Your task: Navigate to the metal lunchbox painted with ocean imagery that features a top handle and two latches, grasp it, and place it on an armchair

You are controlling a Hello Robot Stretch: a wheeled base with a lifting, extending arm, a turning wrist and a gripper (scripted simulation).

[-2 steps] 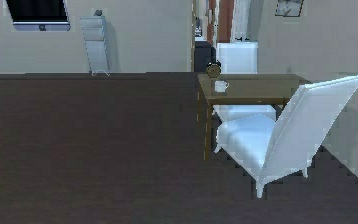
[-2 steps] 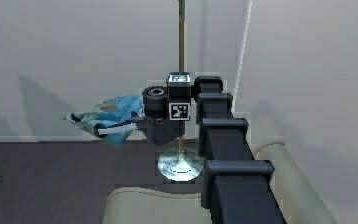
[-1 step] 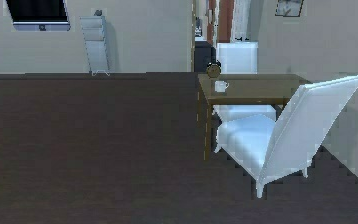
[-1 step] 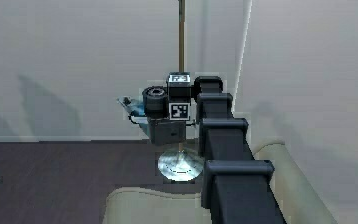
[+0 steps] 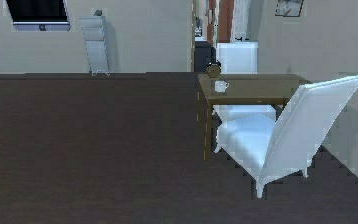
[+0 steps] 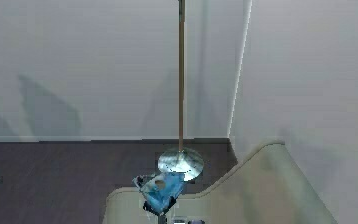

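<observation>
Dark floor [image 5: 87, 150] ran to pale walls in the forward view. To the arm side, a beige armchair [image 6: 277, 185] sat nearest, its curved back rising on the right. Ahead on the right, a white chair [image 5: 287, 135] stood at the near side of a wooden table [image 5: 252, 92], with a second white chair [image 5: 237, 57] at the far side. A floor lamp [image 6: 180, 80] stood just beyond the armchair, by the far wall. A white drawer unit [image 5: 95, 45] stood on the left, to the right of a TV [image 5: 37, 12]. A blue box [image 6: 164, 190] (colour fits the lunchbox) was at the armchair's left part; couldn't tell if it was resting there. The gripper [image 6: 147, 187] was right at the box; couldn't tell whether it held anything. A white mug [image 5: 221, 86] sat on the table's left end.
</observation>
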